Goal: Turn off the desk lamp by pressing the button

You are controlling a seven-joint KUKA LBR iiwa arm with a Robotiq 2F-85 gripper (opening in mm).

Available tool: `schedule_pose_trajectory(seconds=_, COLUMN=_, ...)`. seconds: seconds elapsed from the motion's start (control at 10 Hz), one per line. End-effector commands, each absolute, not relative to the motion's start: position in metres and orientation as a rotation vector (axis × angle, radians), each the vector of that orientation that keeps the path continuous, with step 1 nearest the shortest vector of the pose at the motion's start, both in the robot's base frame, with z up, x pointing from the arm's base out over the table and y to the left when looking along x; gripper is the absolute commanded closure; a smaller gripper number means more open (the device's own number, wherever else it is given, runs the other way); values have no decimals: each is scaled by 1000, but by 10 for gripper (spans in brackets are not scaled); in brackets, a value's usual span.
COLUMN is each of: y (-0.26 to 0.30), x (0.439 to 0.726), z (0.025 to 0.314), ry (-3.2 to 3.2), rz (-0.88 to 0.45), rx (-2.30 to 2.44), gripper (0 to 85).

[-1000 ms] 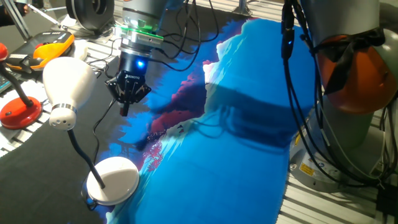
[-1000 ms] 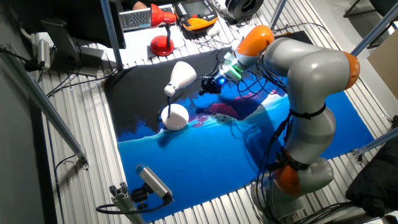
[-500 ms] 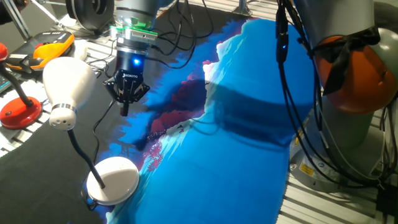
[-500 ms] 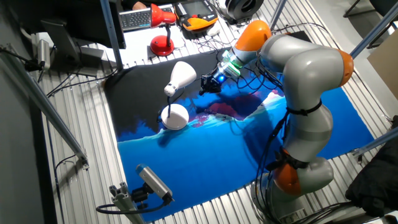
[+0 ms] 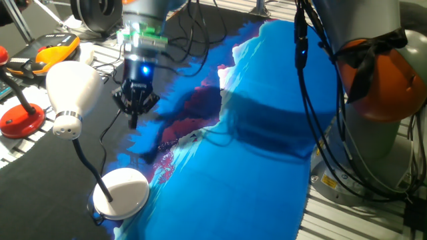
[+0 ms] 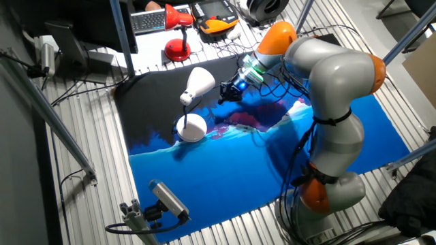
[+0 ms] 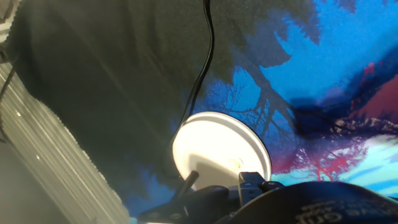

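Pincer [image 5: 133,120] above cloth [image 5: 253,167], beside desk lamp [image 5: 70,90] head

Even indoor light; arm shadow across blue cloth [image 5: 267,133]; hand view bottom edge blurred, dark.

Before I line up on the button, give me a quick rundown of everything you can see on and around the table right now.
desk lamp: one, white head, black bendy neck, round white base, on the cloth's dark end
lamp cord: one, black, running across the dark cloth from the base
cloth: one, blue, black and red print, covering the table
red lamp: one, red, beyond the cloth
keyboard: one, dark, beside the red lamp
gripper: one, black, above the cloth beside the white head
arm: one, grey with orange joints
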State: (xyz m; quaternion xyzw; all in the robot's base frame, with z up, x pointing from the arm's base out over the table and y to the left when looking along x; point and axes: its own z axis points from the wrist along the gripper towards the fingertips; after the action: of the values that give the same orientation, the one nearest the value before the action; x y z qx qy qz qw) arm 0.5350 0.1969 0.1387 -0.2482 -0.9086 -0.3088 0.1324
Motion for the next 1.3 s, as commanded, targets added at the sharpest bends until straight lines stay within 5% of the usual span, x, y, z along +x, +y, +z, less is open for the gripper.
schedule_pose_trajectory(seconds=0.0, y=207, x=532, z=127, ry=-2650, rz=-897, rx=-722, gripper=850)
schedule_pose_trajectory(seconds=0.4, y=228, x=520, z=103, ry=-2667, rz=-919, rx=-733, gripper=850)
schedule_pose_trajectory(seconds=1.2, y=231, x=518, z=100, ry=-2643, rz=-919, rx=-718, gripper=850)
